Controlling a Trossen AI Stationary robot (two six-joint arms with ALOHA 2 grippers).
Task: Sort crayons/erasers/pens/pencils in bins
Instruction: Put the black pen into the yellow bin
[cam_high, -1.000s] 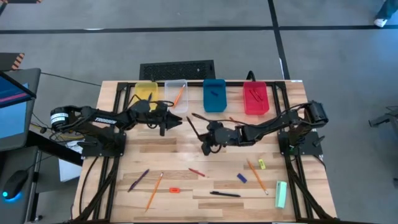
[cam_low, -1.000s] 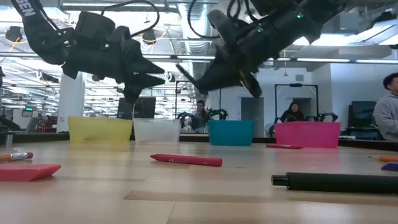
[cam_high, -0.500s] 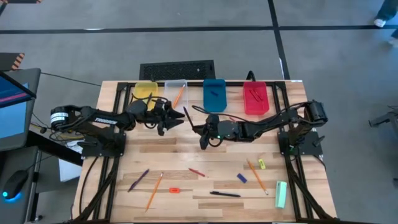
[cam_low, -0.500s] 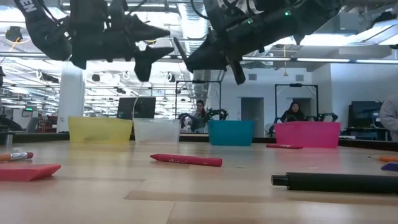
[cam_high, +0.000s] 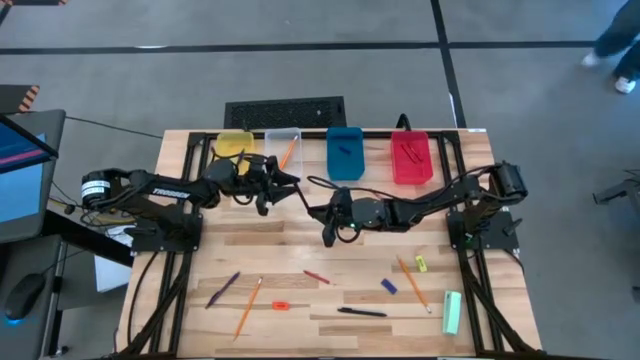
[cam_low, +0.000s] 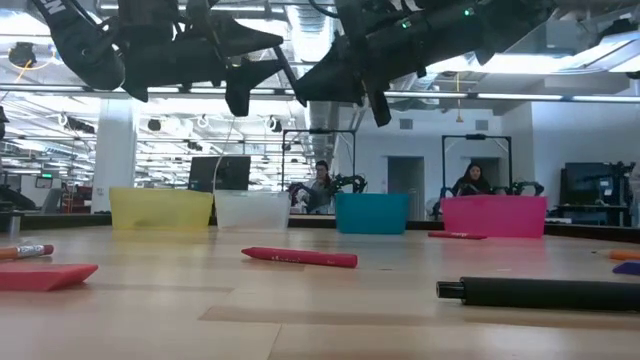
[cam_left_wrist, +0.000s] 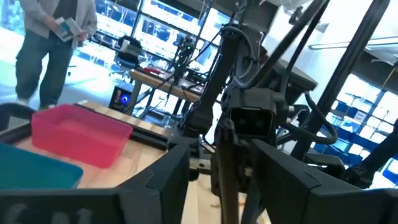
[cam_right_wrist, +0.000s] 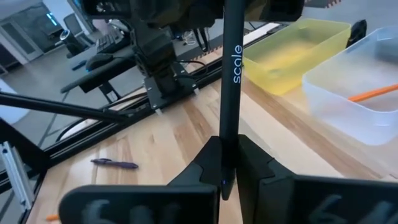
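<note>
Between the right gripper's (cam_right_wrist: 229, 168) clamped jaws stands a slim black pen (cam_right_wrist: 229, 81) printed "scale", raised above the wooden counter (cam_high: 260, 240) near the bins. Its upper end is cut off. Facing it, the left gripper (cam_high: 285, 184) holds its jaws apart, empty.

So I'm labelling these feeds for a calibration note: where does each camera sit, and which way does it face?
High: overhead, straight down; both arms, table.
Low: tabletop height, toward the bins; arms overhead.
Left wrist: left tool open around the black pen, facing the right arm.
Right wrist: right tool gripping that pen, facing the left arm.
Both wrist views share the pen.
</note>
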